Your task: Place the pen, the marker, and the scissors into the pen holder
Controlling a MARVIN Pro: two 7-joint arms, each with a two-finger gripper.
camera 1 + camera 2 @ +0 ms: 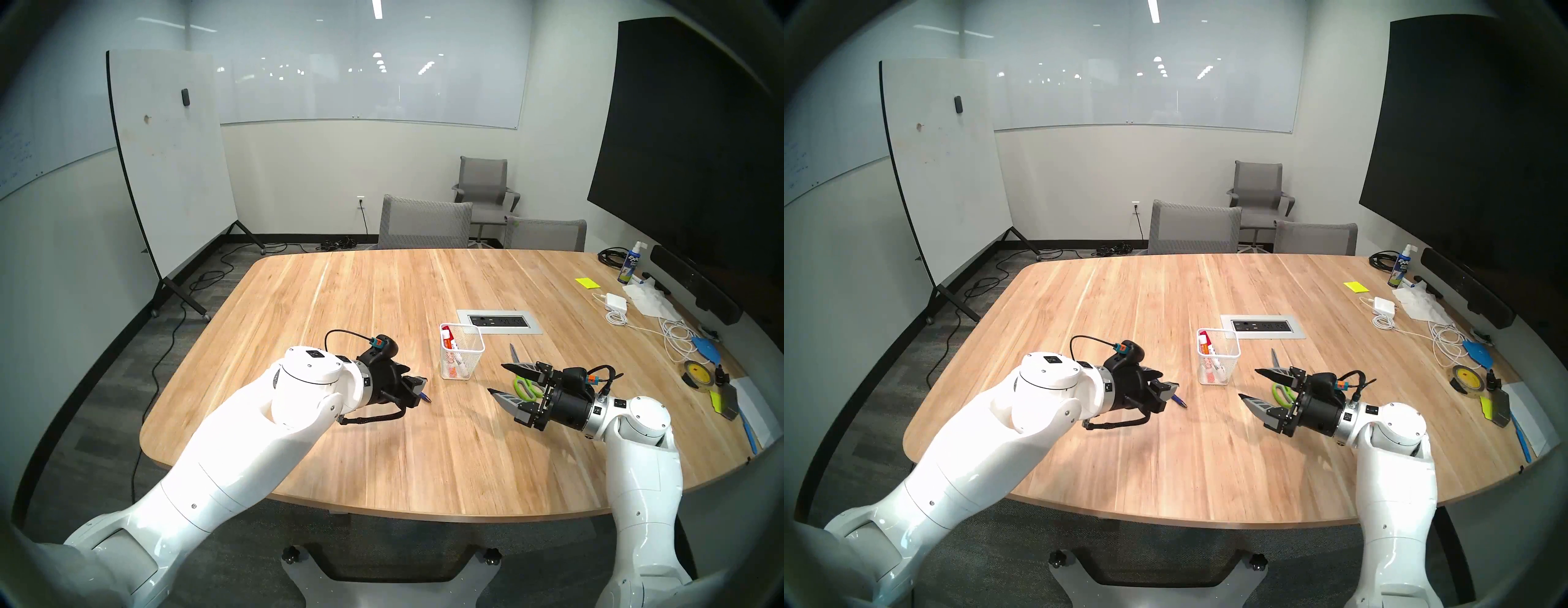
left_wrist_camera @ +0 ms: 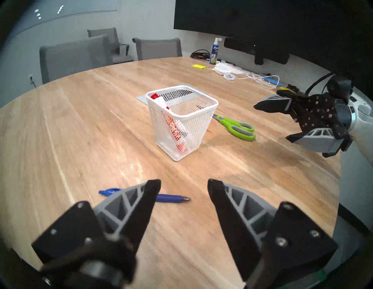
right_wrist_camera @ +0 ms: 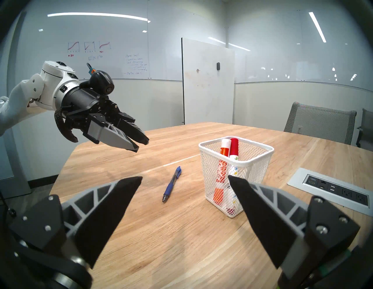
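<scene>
The white wire-mesh pen holder (image 1: 461, 357) stands upright at mid-frame in the head view, a square cup with rounded corners and see-through sides on the pale plank-grain wooden table (image 1: 382, 467). Two thick white markers (image 3: 229, 161) lean inside it, one capped red, one orange, their printing showing through the mesh.

Lower left of the holder in the right wrist view, the slim blue pen (image 3: 171, 184) lies flat on the wood, pointed tip toward the camera, well apart from the cup. To the right of the holder in the head view lie the scissors (image 1: 524, 384), lime-green loop handles with grey inner lining and short silver blades, flat on the table and partly hidden by the right gripper's fingers.

The left gripper (image 3: 142, 144) hangs above the table at the left of the right wrist view, tilted downward toward the pen, its black-padded, grey-ribbed wedge fingers partway apart with nothing between them. In its own wrist view the pen runs behind the left-hand finger (image 2: 141, 203); I can't tell whether they touch.

The right gripper (image 1: 498, 378) sits roughly level at lower right of the head view, pointing toward the holder, fingers spread wide, empty, just above the scissors.
</scene>
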